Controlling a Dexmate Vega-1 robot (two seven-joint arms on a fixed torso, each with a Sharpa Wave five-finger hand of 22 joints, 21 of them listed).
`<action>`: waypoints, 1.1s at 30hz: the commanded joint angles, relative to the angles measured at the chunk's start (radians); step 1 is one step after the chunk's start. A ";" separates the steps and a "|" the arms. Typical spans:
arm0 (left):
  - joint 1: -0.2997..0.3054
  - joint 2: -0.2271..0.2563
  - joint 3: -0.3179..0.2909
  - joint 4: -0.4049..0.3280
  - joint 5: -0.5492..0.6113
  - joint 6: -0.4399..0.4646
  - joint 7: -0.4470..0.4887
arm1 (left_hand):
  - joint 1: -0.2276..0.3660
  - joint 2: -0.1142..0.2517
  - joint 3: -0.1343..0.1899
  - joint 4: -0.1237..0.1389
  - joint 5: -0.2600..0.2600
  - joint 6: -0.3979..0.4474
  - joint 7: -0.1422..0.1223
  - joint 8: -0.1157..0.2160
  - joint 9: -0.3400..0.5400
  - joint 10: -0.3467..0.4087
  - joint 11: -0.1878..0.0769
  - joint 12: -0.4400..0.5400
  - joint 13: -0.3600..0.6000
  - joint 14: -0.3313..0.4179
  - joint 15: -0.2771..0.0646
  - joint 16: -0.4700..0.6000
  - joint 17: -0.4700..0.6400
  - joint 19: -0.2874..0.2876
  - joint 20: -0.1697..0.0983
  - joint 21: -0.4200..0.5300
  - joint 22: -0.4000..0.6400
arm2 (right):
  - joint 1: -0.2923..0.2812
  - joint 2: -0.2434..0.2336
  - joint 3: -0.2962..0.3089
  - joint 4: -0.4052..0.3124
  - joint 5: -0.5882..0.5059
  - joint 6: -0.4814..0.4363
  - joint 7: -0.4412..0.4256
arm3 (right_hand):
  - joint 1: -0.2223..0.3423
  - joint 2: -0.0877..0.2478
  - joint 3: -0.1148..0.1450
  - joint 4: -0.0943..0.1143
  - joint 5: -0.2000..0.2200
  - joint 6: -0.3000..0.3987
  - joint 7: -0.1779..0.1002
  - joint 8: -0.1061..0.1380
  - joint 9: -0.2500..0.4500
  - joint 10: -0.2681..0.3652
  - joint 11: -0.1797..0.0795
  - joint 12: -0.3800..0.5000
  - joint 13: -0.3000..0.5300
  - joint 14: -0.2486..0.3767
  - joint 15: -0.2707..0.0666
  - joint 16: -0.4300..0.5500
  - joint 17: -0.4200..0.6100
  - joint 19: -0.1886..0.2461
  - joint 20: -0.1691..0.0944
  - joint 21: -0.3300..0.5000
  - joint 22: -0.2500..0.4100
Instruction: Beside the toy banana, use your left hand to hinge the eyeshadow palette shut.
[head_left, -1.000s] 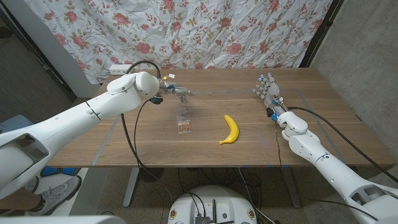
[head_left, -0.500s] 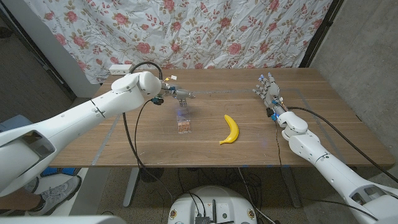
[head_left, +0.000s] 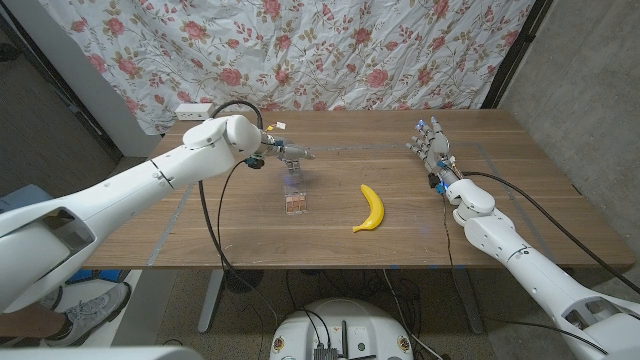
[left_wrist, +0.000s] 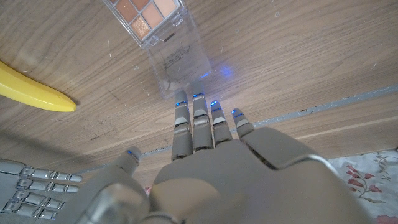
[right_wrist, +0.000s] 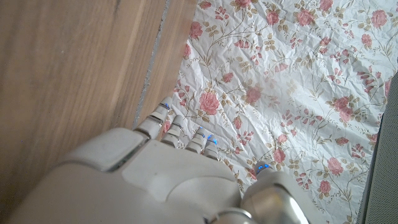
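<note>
The eyeshadow palette (head_left: 294, 203) lies open in the middle of the table, its clear lid (head_left: 293, 181) lying flat on the far side. The wrist view shows its tan pans (left_wrist: 147, 15) and the lid (left_wrist: 179, 62) close up. My left hand (head_left: 285, 152) hovers just behind the lid with fingers (left_wrist: 198, 119) stretched out, their tips at the lid's free edge and nothing gripped. The yellow toy banana (head_left: 372, 208) lies to the right of the palette, and its end (left_wrist: 34, 93) appears in the wrist view. My right hand (head_left: 431, 146) stands at the far right, fingers apart, empty.
A floral cloth (head_left: 330, 50) hangs behind the table. A white power strip (head_left: 193, 109) sits at the far left corner. A black cable (head_left: 208, 215) loops from my left arm down over the table's front edge. Bare wood (head_left: 480, 225) surrounds the banana and palette.
My left hand has crept slightly toward the palette's open lid. The palette, the banana and my right hand have stayed put.
</note>
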 joint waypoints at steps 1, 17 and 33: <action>0.006 -0.004 0.004 0.010 0.003 0.000 0.015 | -0.005 0.113 -0.007 -0.003 0.008 0.019 0.033 0.001 0.004 0.029 -0.007 0.007 0.004 0.035 -0.008 0.008 0.002 0.019 0.002 0.006 0.003 | 0.000 0.000 0.000 0.000 0.000 0.000 0.000 | -0.001 0.110 -0.001 0.008 0.004 0.002 -0.007 0.005 0.002 0.002 -0.008 0.005 0.005 -0.004 -0.140 0.004 0.003 0.006 -0.001 0.004 0.002; 0.010 -0.008 0.005 0.002 0.014 0.005 0.038 | -0.002 0.117 -0.013 -0.005 0.010 0.070 0.033 0.004 0.006 0.114 -0.031 0.014 0.007 0.128 -0.043 0.011 0.002 0.074 0.001 0.008 0.000 | 0.000 0.001 0.000 0.001 0.000 0.000 0.000 | -0.001 0.110 -0.001 0.008 0.004 0.002 -0.007 0.006 0.002 0.001 -0.008 0.005 0.005 -0.004 -0.139 0.004 0.003 0.006 -0.001 0.004 0.002; 0.009 -0.006 -0.003 -0.010 0.022 0.011 0.047 | 0.000 0.121 -0.003 -0.006 0.012 0.138 0.030 0.015 0.008 0.181 -0.058 0.021 0.009 0.210 -0.079 0.014 0.004 0.128 -0.003 0.008 -0.001 | 0.000 0.000 0.000 0.001 0.000 0.000 0.000 | -0.001 0.110 -0.001 0.008 0.004 0.001 -0.007 0.005 0.002 0.002 -0.009 0.005 0.005 -0.004 -0.138 0.004 0.003 0.006 -0.001 0.004 0.002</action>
